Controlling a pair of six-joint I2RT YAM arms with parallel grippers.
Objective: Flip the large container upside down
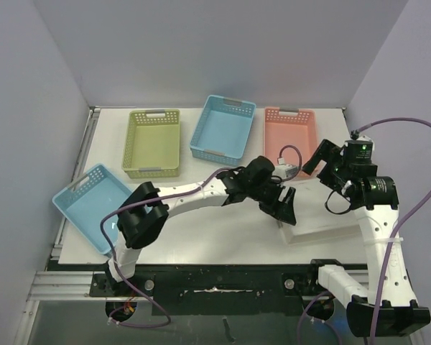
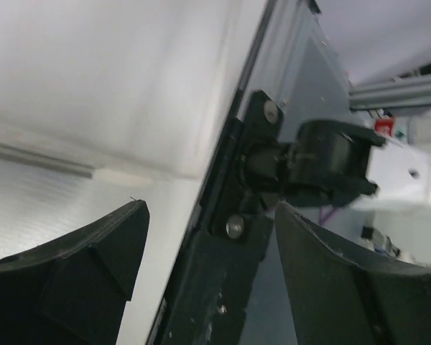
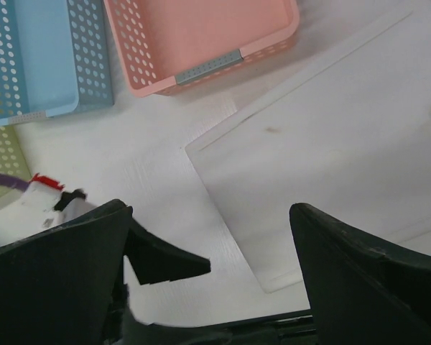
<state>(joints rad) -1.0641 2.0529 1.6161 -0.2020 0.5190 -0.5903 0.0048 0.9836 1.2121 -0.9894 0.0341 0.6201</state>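
The large container (image 1: 329,220) is a pale translucent box lying flat at the table's right front, a wide flat face upward. In the right wrist view it (image 3: 330,151) spreads below my right gripper (image 3: 208,248), which hangs open and empty above its far side. From above, the right gripper (image 1: 320,164) is over the container's far edge. My left gripper (image 1: 284,210) stands open at the container's left edge. In the left wrist view the left gripper (image 2: 212,251) has nothing between its fingers, and the pale container surface (image 2: 108,86) fills the upper left.
Four perforated baskets lie on the table: a light blue basket (image 1: 93,205) overhanging the left edge, a green basket (image 1: 153,142), a blue basket (image 1: 223,128) and a pink basket (image 1: 291,131) along the back. The table's near edge rail (image 2: 223,237) runs close below the left gripper.
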